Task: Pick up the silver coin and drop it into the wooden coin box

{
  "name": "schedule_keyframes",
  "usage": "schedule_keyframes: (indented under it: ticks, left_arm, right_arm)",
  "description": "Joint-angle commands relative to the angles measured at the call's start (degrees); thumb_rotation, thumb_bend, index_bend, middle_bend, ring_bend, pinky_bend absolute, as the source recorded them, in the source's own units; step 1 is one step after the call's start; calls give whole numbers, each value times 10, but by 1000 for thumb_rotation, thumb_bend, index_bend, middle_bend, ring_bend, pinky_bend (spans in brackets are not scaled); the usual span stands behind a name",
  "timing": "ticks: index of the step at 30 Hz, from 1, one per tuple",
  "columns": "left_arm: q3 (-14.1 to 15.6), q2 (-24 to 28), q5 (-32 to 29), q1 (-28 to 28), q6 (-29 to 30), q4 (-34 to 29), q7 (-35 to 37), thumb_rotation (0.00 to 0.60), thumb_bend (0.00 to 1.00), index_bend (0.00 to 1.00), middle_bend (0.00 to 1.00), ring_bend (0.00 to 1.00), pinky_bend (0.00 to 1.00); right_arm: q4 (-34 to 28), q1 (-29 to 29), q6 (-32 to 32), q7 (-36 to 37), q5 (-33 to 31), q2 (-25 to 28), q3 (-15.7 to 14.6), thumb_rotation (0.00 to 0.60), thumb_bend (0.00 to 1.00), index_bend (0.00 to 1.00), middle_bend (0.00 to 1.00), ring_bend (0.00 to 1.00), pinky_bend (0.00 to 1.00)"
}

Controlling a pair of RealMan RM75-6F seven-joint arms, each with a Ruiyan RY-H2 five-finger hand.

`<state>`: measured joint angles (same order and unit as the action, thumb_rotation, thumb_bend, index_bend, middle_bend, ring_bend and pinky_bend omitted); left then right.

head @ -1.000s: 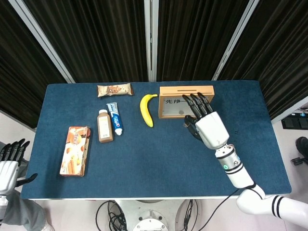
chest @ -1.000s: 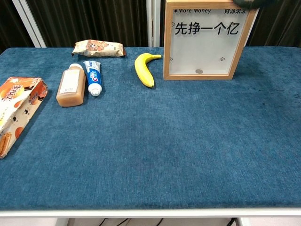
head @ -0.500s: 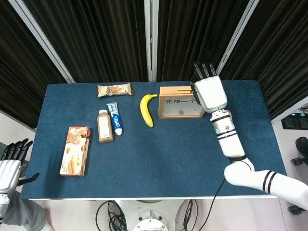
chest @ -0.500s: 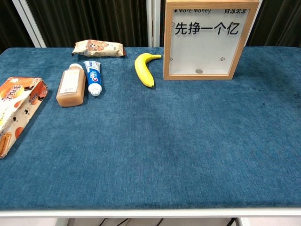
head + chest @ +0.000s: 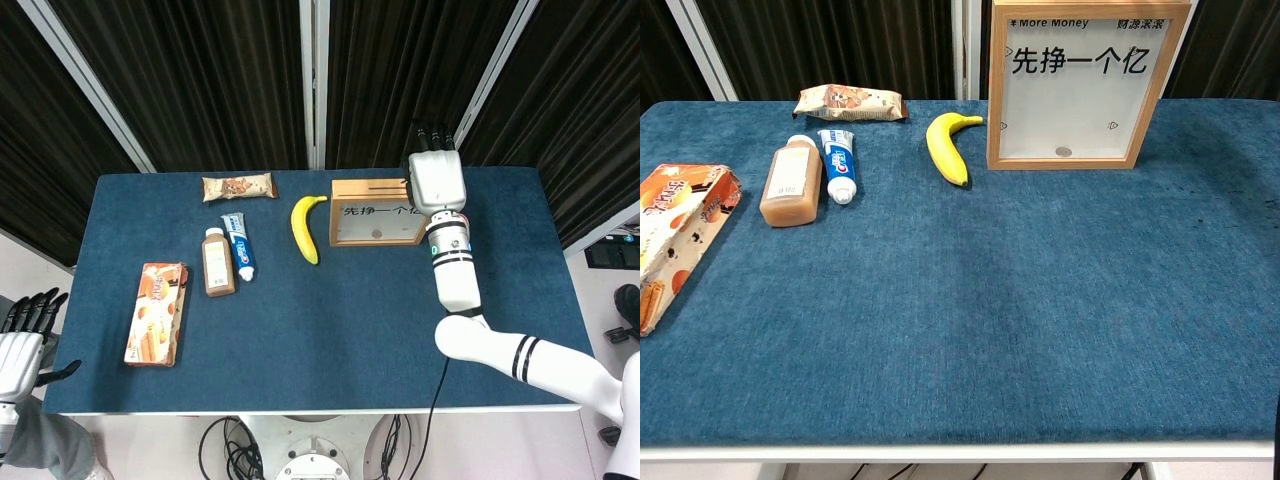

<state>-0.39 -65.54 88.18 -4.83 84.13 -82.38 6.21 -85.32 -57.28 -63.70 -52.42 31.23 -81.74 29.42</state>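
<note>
The silver coin (image 5: 1064, 152) lies inside the wooden coin box (image 5: 1081, 155), at the bottom behind its clear front. The right robot hand (image 5: 436, 178) hangs over the box's right end, back to the camera, so I cannot tell its grip. The left robot hand (image 5: 20, 338) is off the bench (image 5: 330, 330), fingers spread, holding nothing.

Coin (image 5: 1064, 152) inside wooden coin box (image 5: 1087, 85), banana (image 5: 948, 146) just left, toothpaste (image 5: 840, 164) farther left.

Right hand (image 5: 436, 178) hides wooden coin box (image 5: 372, 212) right end; fingers unreadable. Left hand (image 5: 20, 345) cut by frame edge. Cookie box (image 5: 668, 236) cropped in chest view.
</note>
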Motion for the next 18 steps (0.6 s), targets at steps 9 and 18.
schedule_keyframes:
  ticks: [9, 18]
  left_arm:
    - [0, -1, -2, -2, -2, 2, -4, 600, 124, 26, 0, 0, 0]
    - [-3, -3, -6, -5, -3, 6, -22, 600, 124, 26, 0, 0, 0]
  right_arm:
    - [20, -25, -3, 2, -66, -10, -18, 600, 348, 781, 36, 0, 0]
    - [35, -38, -2, 11, -75, -16, -32, 600, 348, 779, 36, 0, 0]
